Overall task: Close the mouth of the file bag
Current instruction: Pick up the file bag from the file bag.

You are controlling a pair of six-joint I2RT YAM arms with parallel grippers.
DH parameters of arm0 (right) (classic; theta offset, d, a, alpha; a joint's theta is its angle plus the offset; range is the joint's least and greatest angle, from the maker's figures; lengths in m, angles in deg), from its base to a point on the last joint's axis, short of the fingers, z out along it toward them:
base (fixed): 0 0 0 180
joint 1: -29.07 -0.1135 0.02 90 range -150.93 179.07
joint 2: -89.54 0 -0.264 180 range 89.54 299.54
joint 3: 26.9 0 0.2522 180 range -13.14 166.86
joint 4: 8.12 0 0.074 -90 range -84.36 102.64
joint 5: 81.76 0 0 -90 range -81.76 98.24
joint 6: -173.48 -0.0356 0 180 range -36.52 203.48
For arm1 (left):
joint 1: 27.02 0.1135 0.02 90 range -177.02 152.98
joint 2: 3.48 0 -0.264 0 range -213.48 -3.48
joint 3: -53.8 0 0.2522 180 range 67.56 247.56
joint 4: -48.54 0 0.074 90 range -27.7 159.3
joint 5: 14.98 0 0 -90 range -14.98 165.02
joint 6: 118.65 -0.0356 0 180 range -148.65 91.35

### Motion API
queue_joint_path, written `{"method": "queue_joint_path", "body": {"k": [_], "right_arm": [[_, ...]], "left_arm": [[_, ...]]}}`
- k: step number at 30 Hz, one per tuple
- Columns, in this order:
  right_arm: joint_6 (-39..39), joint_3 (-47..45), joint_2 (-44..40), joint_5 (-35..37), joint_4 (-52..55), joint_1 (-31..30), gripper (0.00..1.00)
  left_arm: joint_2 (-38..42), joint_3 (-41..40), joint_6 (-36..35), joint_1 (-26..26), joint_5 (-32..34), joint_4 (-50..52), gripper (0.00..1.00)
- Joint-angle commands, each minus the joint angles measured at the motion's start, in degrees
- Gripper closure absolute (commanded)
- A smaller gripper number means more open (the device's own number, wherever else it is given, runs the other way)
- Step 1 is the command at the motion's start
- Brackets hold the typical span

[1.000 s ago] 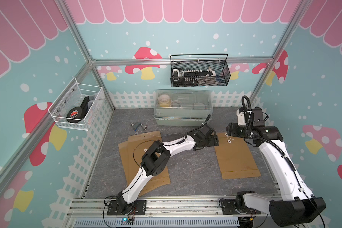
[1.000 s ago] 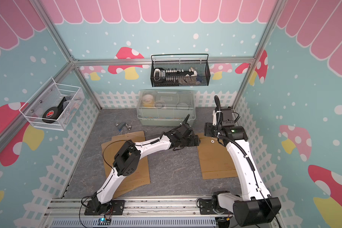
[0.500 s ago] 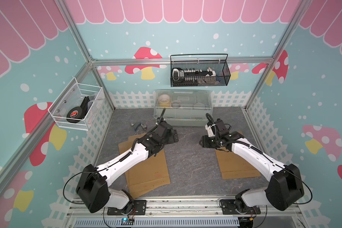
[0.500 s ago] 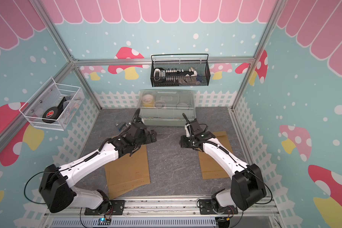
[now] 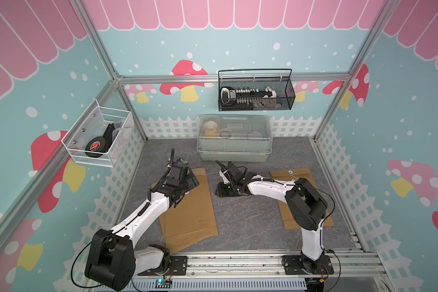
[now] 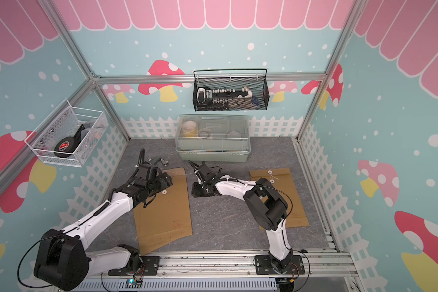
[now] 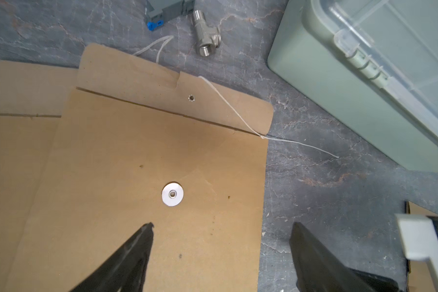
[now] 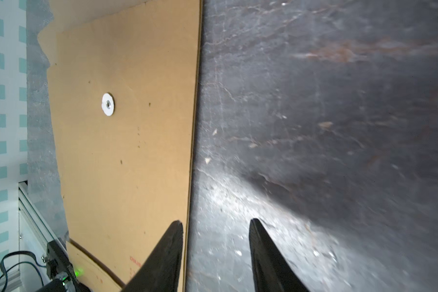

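The tan kraft-paper file bag (image 7: pixel 137 177) lies flat on the left half of the grey marble-veined surface (image 5: pixel 238 222), flap (image 7: pixel 137 75) open, with a round white washer (image 7: pixel 172 194) around a metal eyelet and a thin white string (image 7: pixel 228 106) trailing off one corner; its small red print is too blurred to read. The black tapered left fingers (image 7: pixel 132 252) stand wide apart, empty, above it; the right fingers (image 8: pixel 167 252), apart and empty, hover at its right edge
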Motion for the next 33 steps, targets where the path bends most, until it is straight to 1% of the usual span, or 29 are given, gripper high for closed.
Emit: {"method": "queue_joint_path", "body": {"k": [1,3,7,12,15,19,23,27,29,33], "right_arm": [[-3.49,2.63,3.59,-3.3,-1.83,-0.64,0.58],[-3.53,4.48,5.66,-4.35,-1.32,-0.76,0.6],[-3.4,7.57,8.42,-5.68,-0.45,-0.77,0.64],[-4.13,9.67,11.22,-9.07,-1.82,-0.73,0.69],[-4.45,10.49,11.3,-11.82,-3.55,-0.68,0.71],[-4.72,11.31,9.55,-14.93,-4.5,-0.46,0.74],[-4.59,11.03,8.51,-15.77,-4.17,-0.47,0.75],[-5.34,10.31,10.18,-16.14,-5.2,-0.6,0.75],[-6.17,9.25,10.87,-16.01,-7.51,-0.61,0.75],[-7.76,8.04,12.06,-15.66,-11.02,-0.55,0.79]], "left_arm": [[-2.02,-2.7,2.61,0.51,-1.63,-3.38,0.17],[-3.62,-4.35,4.37,0.51,-3.38,-5.87,0.22],[-5.79,-7.88,7.7,0.51,-5.64,-10.61,0.35],[-8.73,-10.79,9.94,0.3,-7.71,-14.56,0.56],[-9.42,-11.69,10.55,0.19,-8.69,-16.15,0.62],[-9.6,-11.99,10.34,-0.01,-8.98,-16.7,0.65],[-10.08,-12.53,10.13,-0.01,-9.47,-17.75,0.66],[-10.82,-12.62,10.2,-0.1,-10.14,-18.63,0.67],[-11.32,-12.79,9.95,-0.19,-10.31,-19.03,0.69],[-12.88,-13.46,9.63,-0.27,-10.89,-20.5,0.73]]}}
